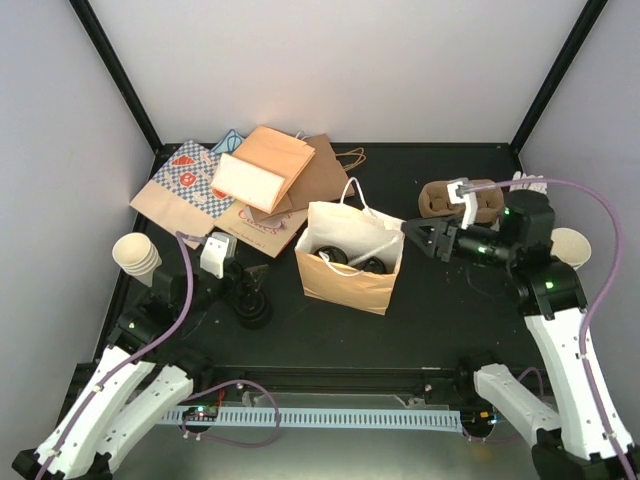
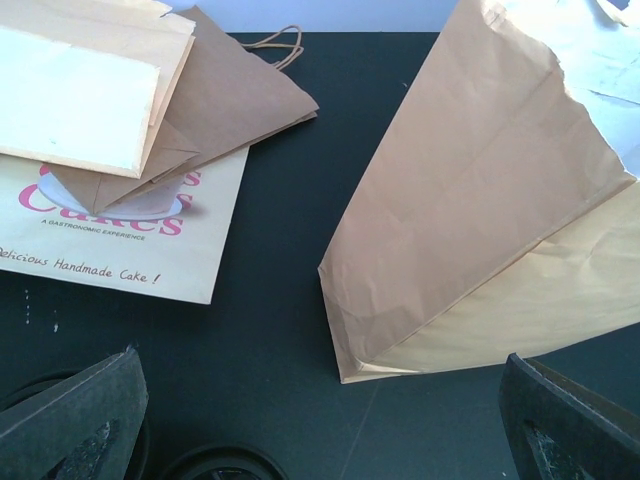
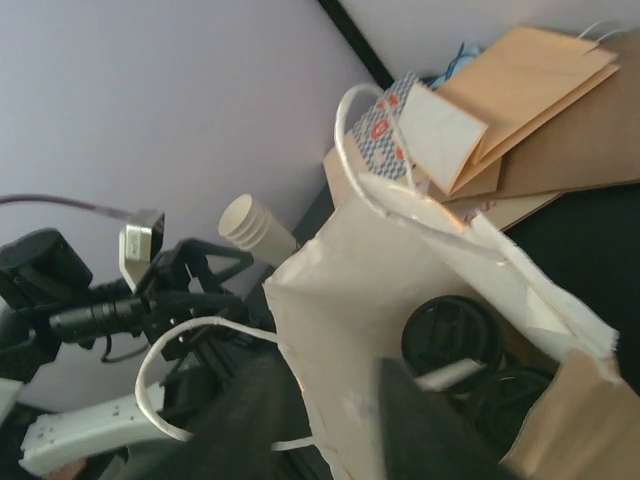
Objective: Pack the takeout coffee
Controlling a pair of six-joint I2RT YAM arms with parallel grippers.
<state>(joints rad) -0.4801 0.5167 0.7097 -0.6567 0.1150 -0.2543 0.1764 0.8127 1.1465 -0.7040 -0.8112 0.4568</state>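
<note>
Left jaws gape wide, paper bag (image 1: 345,285) ahead; right jaws, narrowly parted, sit at its rim, lidded cups (image 3: 452,335) just beyond.

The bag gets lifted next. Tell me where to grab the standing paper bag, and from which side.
Grip the white cord handle at the top of the standing paper bag, coming down from above. The bag stands upright with its mouth open and two lidded cups inside. Its thin paper walls would likely buckle under a side pinch, while the loop stands clear above the rim.
</note>
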